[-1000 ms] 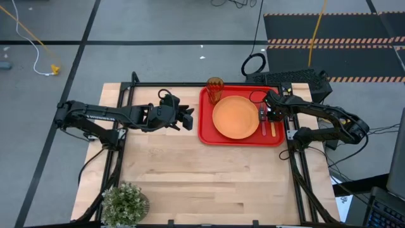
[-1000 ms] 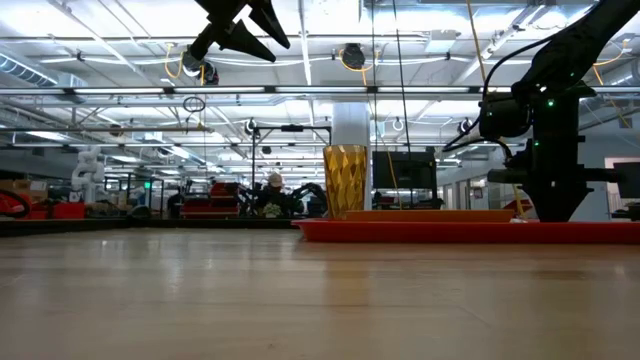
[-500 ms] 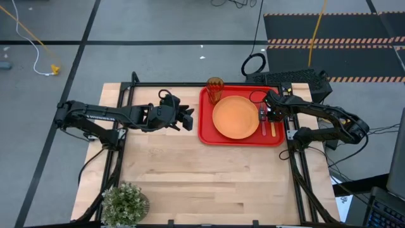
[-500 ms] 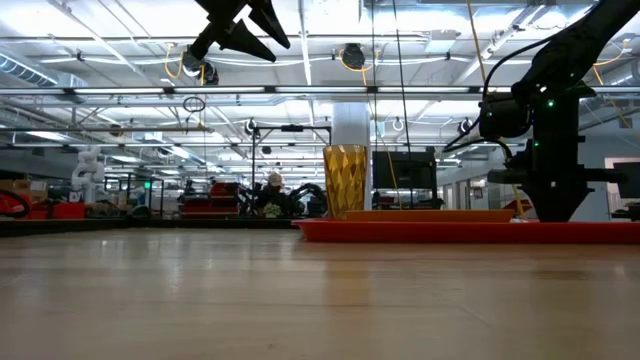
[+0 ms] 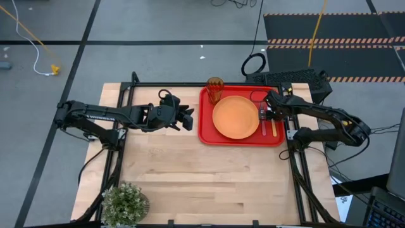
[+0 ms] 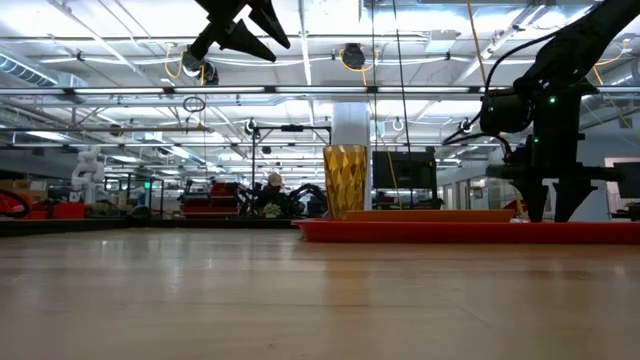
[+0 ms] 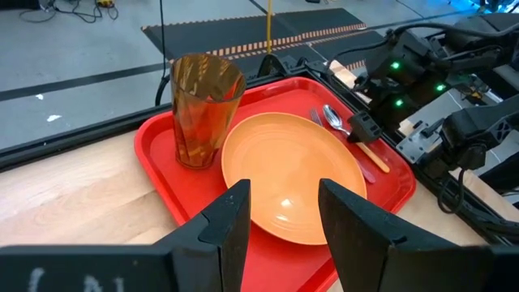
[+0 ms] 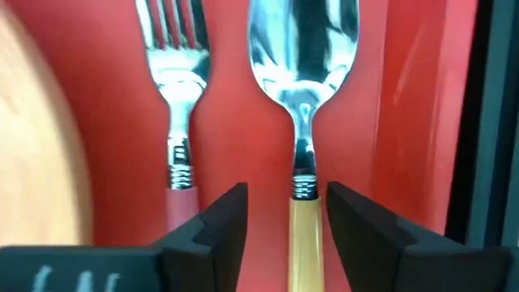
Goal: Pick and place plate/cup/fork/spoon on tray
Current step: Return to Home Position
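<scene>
**Tray.** The tray [image 5: 206,137] lies flat on the counter [image 5: 190,177], at the right-arm side. All four items are on it.

**Plate.** The plate [image 5: 235,117] lies flat in the middle of the tray and fills most of its width.

**Cup.** The cup [image 5: 214,89] stands upright in the tray corner nearest the left arm, just beside the plate's rim. Whether it touches the plate cannot be told.

**Fork and spoon.** The fork [image 8: 180,122] and the spoon [image 8: 302,49] lie side by side and parallel, close but apart. They rest on the bare strip of tray between the plate and the rim on the right-arm side. The fork is next to the plate; the spoon is on its outer side, nearer the rim. The tines and the spoon bowl point toward the cup's end of the tray.

**Right pincer.** The right pincer [image 8: 285,191] points straight down, low over the cutlery strip. Its fingers [image 8: 207,223] are spread apart, one on each side of the spoon's yellow handle, with a gap showing on both sides. It holds nothing.

**Left pincer.** The left pincer [image 7: 280,203] hangs well above the counter, just left of the tray and facing it. Its fingers stand partly open and it holds nothing.

**Other.** A small potted plant [image 5: 124,201] sits at the counter corner on the left-arm side, well apart from the tray.
</scene>
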You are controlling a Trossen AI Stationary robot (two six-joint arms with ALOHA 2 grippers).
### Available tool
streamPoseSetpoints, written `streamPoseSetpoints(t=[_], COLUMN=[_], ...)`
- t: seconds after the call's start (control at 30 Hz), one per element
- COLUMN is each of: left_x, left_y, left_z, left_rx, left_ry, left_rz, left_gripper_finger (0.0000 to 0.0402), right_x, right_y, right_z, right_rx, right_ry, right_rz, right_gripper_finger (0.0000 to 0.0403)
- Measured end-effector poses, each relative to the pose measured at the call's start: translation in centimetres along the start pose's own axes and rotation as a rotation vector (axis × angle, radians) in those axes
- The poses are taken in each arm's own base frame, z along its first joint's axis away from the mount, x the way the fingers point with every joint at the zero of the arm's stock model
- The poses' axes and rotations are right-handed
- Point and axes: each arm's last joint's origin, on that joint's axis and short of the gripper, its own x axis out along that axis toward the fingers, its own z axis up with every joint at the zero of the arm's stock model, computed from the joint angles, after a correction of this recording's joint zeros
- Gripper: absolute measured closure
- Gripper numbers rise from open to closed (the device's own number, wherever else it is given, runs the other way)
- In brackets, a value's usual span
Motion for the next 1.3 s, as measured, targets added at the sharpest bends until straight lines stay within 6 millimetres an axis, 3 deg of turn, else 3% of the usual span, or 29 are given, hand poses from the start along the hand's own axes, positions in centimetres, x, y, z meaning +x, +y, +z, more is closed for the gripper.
streamPoseSetpoints(t=[0.33, 0.47, 0.7, 0.83, 1.03, 1.23, 1.3], left_x=[0.0, 0.0, 0.0, 0.0, 0.0, 0.0, 0.0], left_y=[0.0, 0.1, 0.1, 0.1, 0.1, 0.1, 0.1], left_z=[0.0, 0.0, 0.0, 0.0, 0.0, 0.0, 0.0], left_rx=[-0.022, 0.019, 0.280, 0.312, 0.204, 0.211, 0.211], left_ry=[0.000, 0.000, 0.001, 0.000, 0.000, 0.000, 0.000], left_rz=[0.002, 0.007, 0.007, 0.009, 0.009, 0.009, 0.009], left_gripper_finger=[0.0254, 0.0254, 0.0254, 0.0254, 0.0254, 0.0254, 0.0254], right_x=[-2.7, -4.2, -7.3, -9.1, -11.8, -13.8, -14.3], right_y=[-0.6, -0.5, 0.3, 0.6, 0.9, 0.6, 0.5], right_z=[-0.4, -0.5, -0.4, -0.2, -0.1, -0.4, -0.7], right_rx=[-0.008, -0.067, -0.293, -0.438, -0.740, -0.774, -0.778], right_ry=[-0.117, -0.170, -0.317, -0.455, -0.735, -0.889, -0.910], right_rz=[0.150, 0.324, 0.727, 0.901, 1.105, 1.203, 1.227], right_gripper_finger=[0.0207, 0.0205, 0.0219, 0.0241, 0.0302, 0.0386, 0.0397])
